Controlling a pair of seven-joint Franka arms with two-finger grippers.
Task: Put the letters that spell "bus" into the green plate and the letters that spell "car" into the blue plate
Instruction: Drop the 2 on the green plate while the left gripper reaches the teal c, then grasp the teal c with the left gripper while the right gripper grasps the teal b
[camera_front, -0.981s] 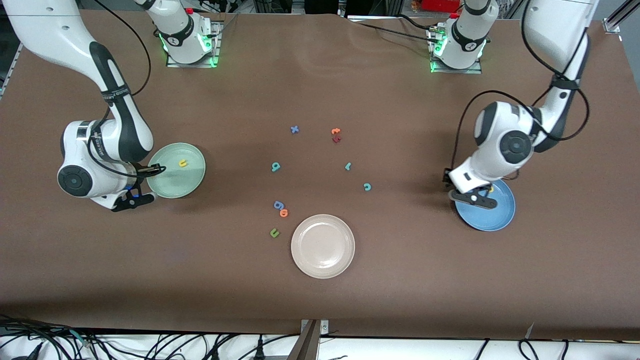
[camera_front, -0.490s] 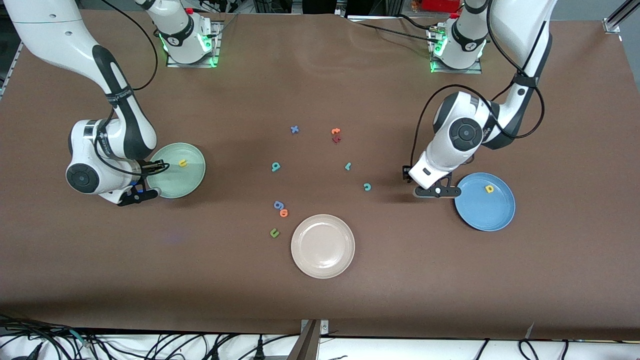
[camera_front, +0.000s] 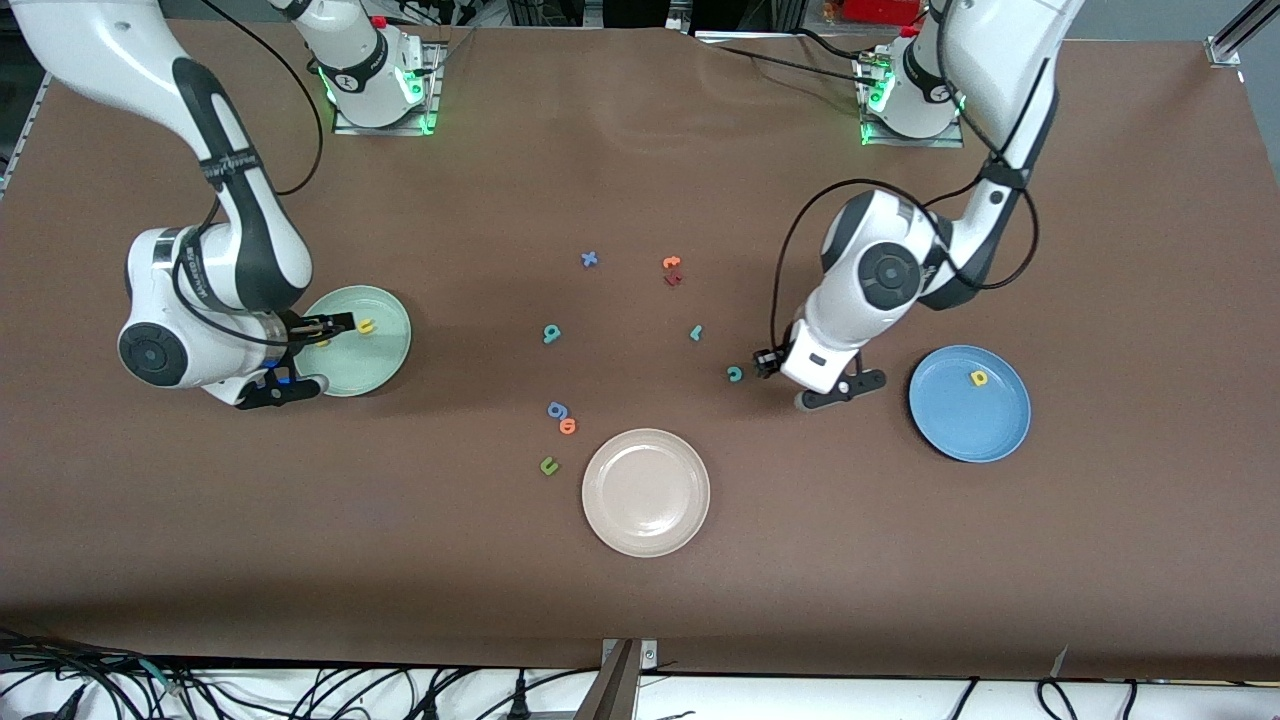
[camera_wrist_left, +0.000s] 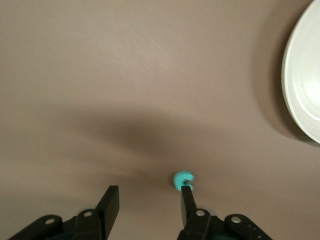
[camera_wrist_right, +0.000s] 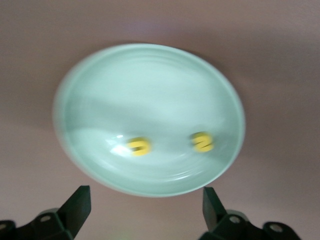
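The green plate (camera_front: 385, 355) (camera_wrist_right: 150, 85) holds a yellow "u" (camera_front: 366, 326) (camera_wrist_right: 139, 146) and a yellow "s" (camera_wrist_right: 202, 142). My right gripper (camera_front: 303, 352) (camera_wrist_right: 146, 207) is open and empty over that plate's rim. The blue plate (camera_front: 985, 425) holds a yellow "a" (camera_front: 978, 378). My left gripper (camera_front: 800, 385) (camera_wrist_left: 148, 200) is open over the table, one fingertip (camera_wrist_left: 187, 197) right beside the teal "c" (camera_front: 734, 373) (camera_wrist_left: 182, 180). The teal "r" (camera_front: 695, 332) and teal "b" (camera_front: 551, 333) lie on the table near its middle.
A beige plate (camera_front: 646, 515) sits nearer the front camera. A blue "g" (camera_front: 557, 409), orange "o" (camera_front: 568, 426) and dark green "u" (camera_front: 548, 465) lie beside it. A blue "x" (camera_front: 589, 259), orange "t" (camera_front: 671, 263) and a dark red letter (camera_front: 673, 279) lie farther back.
My left arm has swung from over the blue plate to the teal "c", leaving the yellow "a" in the plate. The right gripper has opened by the green plate.
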